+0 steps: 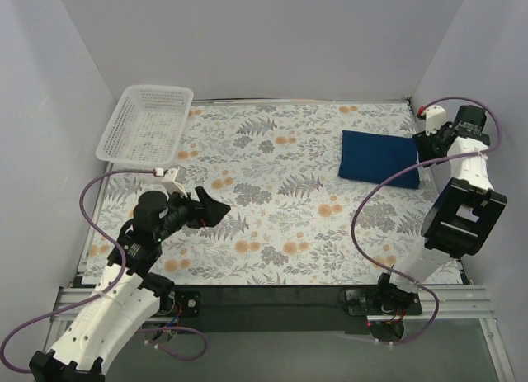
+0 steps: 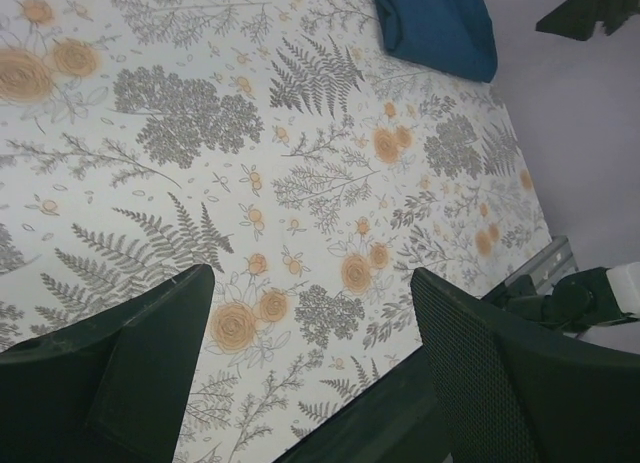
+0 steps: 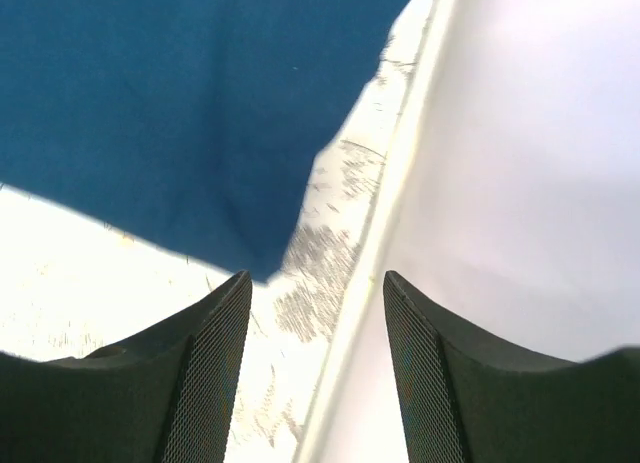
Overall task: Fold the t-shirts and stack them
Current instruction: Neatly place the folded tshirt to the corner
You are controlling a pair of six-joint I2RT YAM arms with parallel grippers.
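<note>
Top view, t-shirt: the navy t-shirt (image 1: 379, 157) lies folded in a flat rectangle at the far right of the desk (image 1: 272, 233), with its right edge close to the side wall (image 1: 487, 60).
Top view, right tool: the right tool (image 1: 423, 147) sits at the shirt's right edge, between cloth and wall, with little room on that side.
Top view, left tool: the left tool (image 1: 216, 210) hovers over the left-centre of the desk, well apart from the shirt, with bare floral cloth all round it.
Top view, basket: a white mesh basket (image 1: 147, 122) sits at the far left corner, overhanging the desk's left edge.
Left wrist view, tool: its jaws stand wide and there is nothing between the fingers (image 2: 140, 373).
Left wrist view, room: one end of the shirt shows at the top, far from the fingers. The desk's edge and a metal rail (image 2: 545, 263) show at lower right.
Right wrist view, tool: its jaws are parted at a moderate gap and hold nothing.
Right wrist view, edges: the shirt's corner lies just beyond the left-hand finger. Only a narrow strip of desk separates the shirt's edge from the wall.
</note>
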